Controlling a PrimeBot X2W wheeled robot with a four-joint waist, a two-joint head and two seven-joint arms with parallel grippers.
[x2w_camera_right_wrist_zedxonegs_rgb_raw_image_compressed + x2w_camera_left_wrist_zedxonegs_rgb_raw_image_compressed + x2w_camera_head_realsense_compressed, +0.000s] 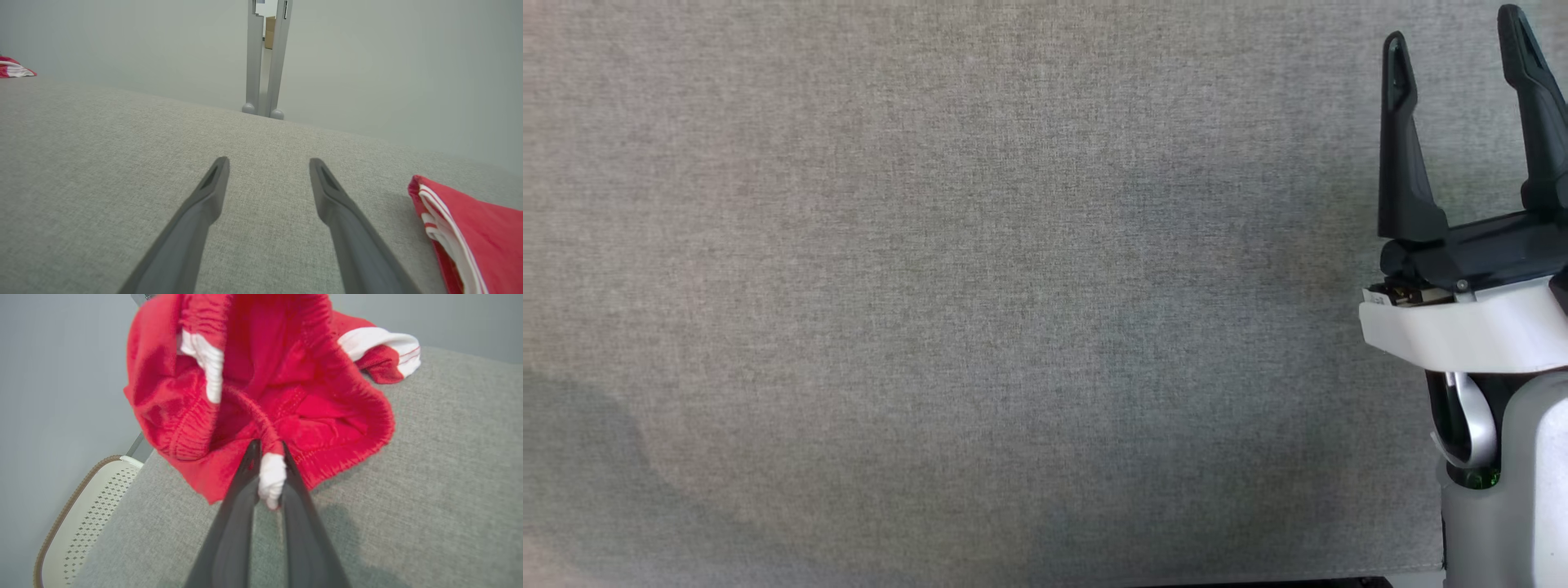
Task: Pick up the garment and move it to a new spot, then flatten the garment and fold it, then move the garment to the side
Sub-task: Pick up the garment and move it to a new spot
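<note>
The grey woven surface (931, 286) spreads across the head view, bare cloth with a faint shadow at its lower left. In the right wrist view it runs back to a pale grey wall (388, 81), where a grey twin post (265, 61) stands just behind the far edge.

The garment (310, 416), red with white bands, sits bunched in a loose heap at a far corner of the surface in the left wrist view. Its left side reaches out past the surface edge. I cannot tell whether the heap rests on the cloth or hangs just above it.

A folded red cloth (470, 232) with white stripes lies on the surface to the right of the right gripper, apart from it. A cream perforated panel (81, 522) with a brown rim shows below the surface edge at the lower left of the left wrist view.

The right gripper (1454, 28) hovers over bare surface at the right of the head view, its two dark fingers spread wide with nothing between them. The left gripper (268, 447) has its fingers pressed together, pinching a white end (271, 477) of the garment's red band.

A small red-and-white bundle (12, 69) shows at the far left edge of the surface in the right wrist view, too small to make out.
</note>
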